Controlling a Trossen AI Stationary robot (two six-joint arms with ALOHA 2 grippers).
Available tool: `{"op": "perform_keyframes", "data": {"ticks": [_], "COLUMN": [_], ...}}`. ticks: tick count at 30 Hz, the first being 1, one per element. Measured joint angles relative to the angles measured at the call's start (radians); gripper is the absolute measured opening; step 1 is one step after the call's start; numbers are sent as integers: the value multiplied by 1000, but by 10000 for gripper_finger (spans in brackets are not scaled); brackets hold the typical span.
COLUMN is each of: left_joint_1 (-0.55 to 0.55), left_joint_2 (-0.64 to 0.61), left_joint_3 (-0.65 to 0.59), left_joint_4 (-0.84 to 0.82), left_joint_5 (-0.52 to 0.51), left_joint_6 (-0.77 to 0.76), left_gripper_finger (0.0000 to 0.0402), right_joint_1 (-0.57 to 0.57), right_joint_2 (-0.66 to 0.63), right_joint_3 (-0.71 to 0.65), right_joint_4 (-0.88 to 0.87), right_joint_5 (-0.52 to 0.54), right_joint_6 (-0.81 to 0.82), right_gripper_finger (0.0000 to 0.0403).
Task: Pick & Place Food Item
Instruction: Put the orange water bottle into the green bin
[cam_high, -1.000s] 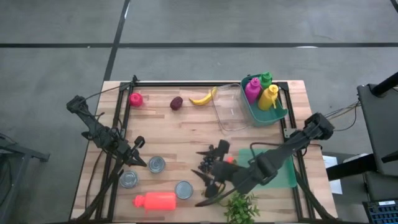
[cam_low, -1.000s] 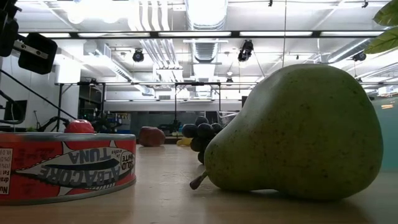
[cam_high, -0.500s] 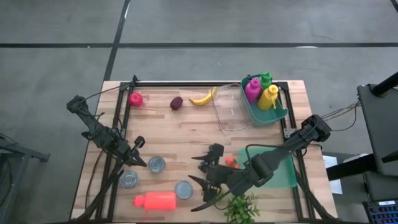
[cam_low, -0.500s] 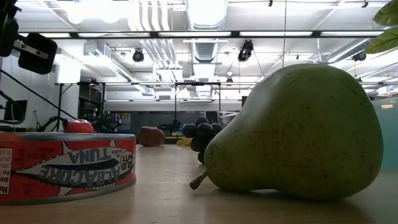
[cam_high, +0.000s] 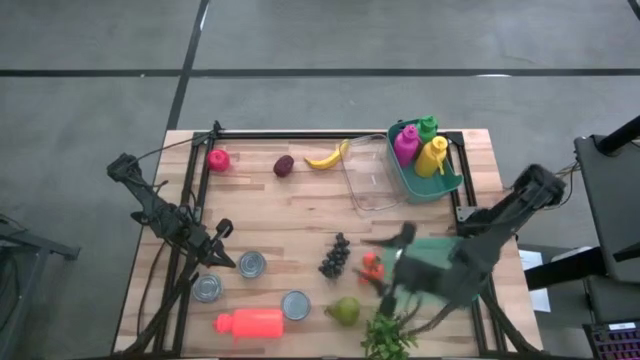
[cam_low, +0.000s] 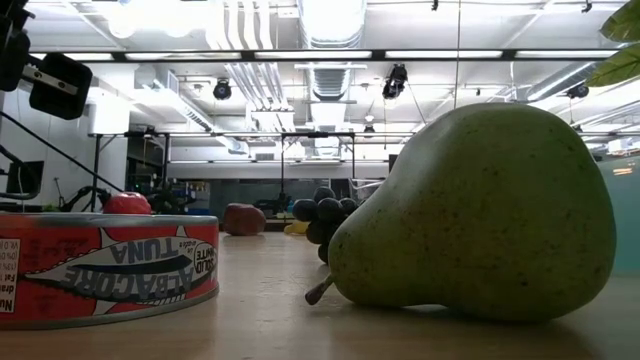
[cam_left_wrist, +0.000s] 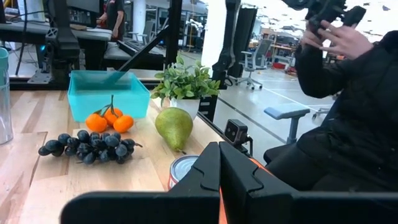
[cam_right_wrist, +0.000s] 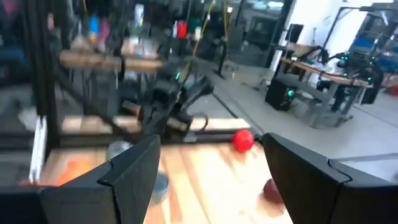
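A green pear lies on its side on the wooden table near the front edge; it fills the low view as the pear. Dark grapes and small oranges lie just behind it. My right gripper hovers open, pointing level toward the table's left, right of the oranges and above a green bin; nothing is between its fingers. My left gripper is shut and empty at the table's left, near the cans.
Three cans and a red bottle sit front left. A potted plant stands at the front edge beside the pear. A banana, a plum, a clear container and a teal bin of bottles line the back.
My right gripper has drawn back from over the pear and grapes toward the table's right edge, staying open. The pear, formerly covered in the high view, now shows; it has not moved.
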Motion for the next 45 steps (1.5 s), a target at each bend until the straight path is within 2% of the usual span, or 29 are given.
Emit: {"op": "perform_keyframes", "data": {"ticks": [3, 6, 14, 45], "left_joint_1": [0, 0, 0, 0], "left_joint_2": [0, 0, 0, 0], "left_joint_3": [0, 0, 0, 0], "left_joint_4": [0, 0, 0, 0], "left_joint_5": [0, 0, 0, 0], "left_joint_6": [0, 0, 0, 0], "left_gripper_finger": [0, 0, 0, 0], "right_joint_1": [-5, -8, -8, -8], "right_joint_2": [-75, -110, -188, -182], "right_joint_3": [-90, -163, -270, -314], "right_joint_4": [76, 79, 108, 105], "right_joint_5": [-42, -101, -106, -105], "right_joint_6": [23, 55, 64, 57], "right_gripper_finger": [285, 285, 285, 285]}}
